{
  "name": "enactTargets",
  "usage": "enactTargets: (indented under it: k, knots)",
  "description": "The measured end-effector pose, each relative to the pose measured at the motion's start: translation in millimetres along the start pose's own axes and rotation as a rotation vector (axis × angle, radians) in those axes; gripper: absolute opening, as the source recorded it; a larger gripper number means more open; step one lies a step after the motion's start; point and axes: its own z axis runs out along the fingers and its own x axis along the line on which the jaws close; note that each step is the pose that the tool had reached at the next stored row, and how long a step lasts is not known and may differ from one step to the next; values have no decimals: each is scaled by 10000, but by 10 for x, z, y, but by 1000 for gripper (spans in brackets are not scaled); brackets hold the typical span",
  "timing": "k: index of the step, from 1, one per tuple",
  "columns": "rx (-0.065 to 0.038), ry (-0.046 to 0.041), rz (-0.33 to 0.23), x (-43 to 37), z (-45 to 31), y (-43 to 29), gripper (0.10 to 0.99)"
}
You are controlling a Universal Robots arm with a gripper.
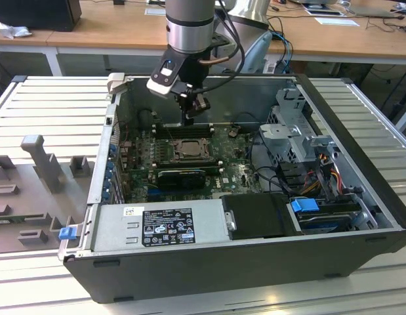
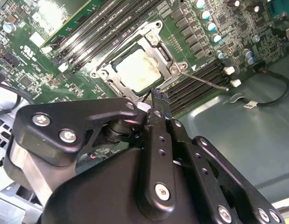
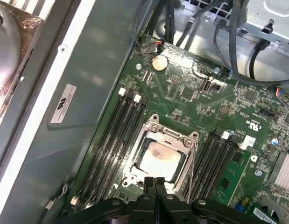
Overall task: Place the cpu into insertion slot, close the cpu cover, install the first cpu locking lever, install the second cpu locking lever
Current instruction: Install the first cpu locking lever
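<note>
Here, the jaws are seen pressed together with nothing held between them, their narrow black fingertips (image 3: 150, 183) poised right at the edge of the insertion slot (image 1: 170, 151); whether metal is actually being touched cannot be told. Just beyond the tips, the cpu (image 3: 158, 158) is found seated in the slot, its pale top showing through the window of the cpu cover (image 3: 168, 134), which appears to be lowered flat around it. In the second wrist view a thin locking lever (image 2: 205, 80) is seen angled out from a corner of the cover across the neighbouring memory slots (image 3: 114, 140), and it is judged to be not yet hooked down, though this cannot be confirmed. Farther out, a memory module stands beside the slot on the exterior view's near side, and the whole board is enclosed by the open computer case (image 1: 255, 262), laid on its side on the ribbed metal bench (image 1: 52, 98), with the arm (image 1: 189, 26) reaching down from above. Several risks are judged to follow from this arrangement. A springy wire lever could slip off such slim closed tips if it is pushed off-centre, and it could then snap back. Should the tips be driven down on the cover or the chip instead of the lever, the contact field beneath could be damaged. The clips of the memory slots, so near the lever, could also be struck by a sideways sweep.
</note>
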Motion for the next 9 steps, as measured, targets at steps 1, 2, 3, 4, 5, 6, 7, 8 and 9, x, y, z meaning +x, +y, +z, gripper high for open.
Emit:
enactTargets:
  k: [1, 2, 3, 4, 5, 6, 7, 8, 9]
  knots:
    - [3, 4, -94, 0, 0, 0, 106]
    - [5, 6, -145, 0, 0, 0, 106]
    - [8, 8, -211, 0, 0, 0, 106]
    - [12, 13, -331, 0, 0, 0, 106]
    - [15, 15, -398, 0, 0, 0, 106]
    - [18, 18, -475, 0, 0, 0, 106]
    - [24, 23, -602, 0, 0, 0, 106]
    - [26, 25, -665, 0, 0, 0, 106]
    - [30, 29, -779, 0, 0, 0, 106]
